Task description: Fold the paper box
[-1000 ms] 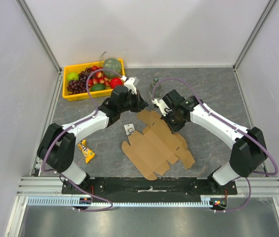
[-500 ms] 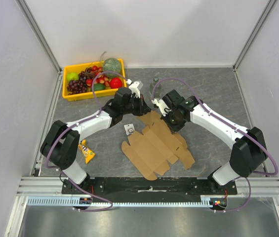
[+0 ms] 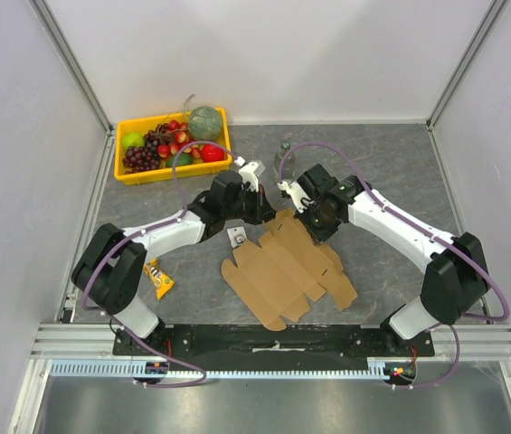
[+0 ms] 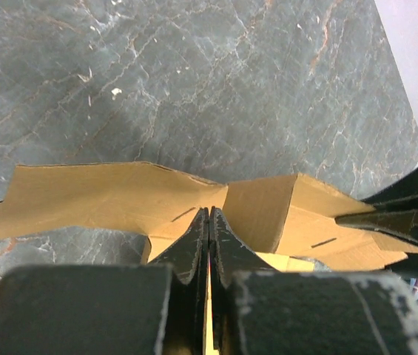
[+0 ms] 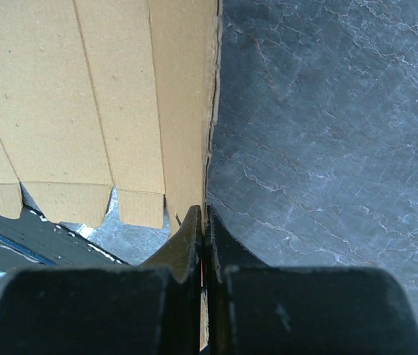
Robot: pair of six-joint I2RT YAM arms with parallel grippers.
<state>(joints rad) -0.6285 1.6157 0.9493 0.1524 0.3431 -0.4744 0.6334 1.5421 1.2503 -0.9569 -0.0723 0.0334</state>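
Note:
The paper box is a flat brown die-cut cardboard sheet with flaps, lying in the middle of the table. My left gripper is shut against the sheet's far flap; in the left wrist view the jaws push against the cardboard and the flap bends up around them. My right gripper is shut on the sheet's far right edge; in the right wrist view the jaws clamp that edge and the sheet spreads to the left.
A yellow tray of fruit stands at the back left. A small white piece lies just left of the sheet. A yellow snack packet lies near the left arm. A clear bottle stands behind the grippers.
My left gripper has moved right and nearer, from the tray's corner to the sheet's far flap, and has stayed shut. The right arm has stayed put.

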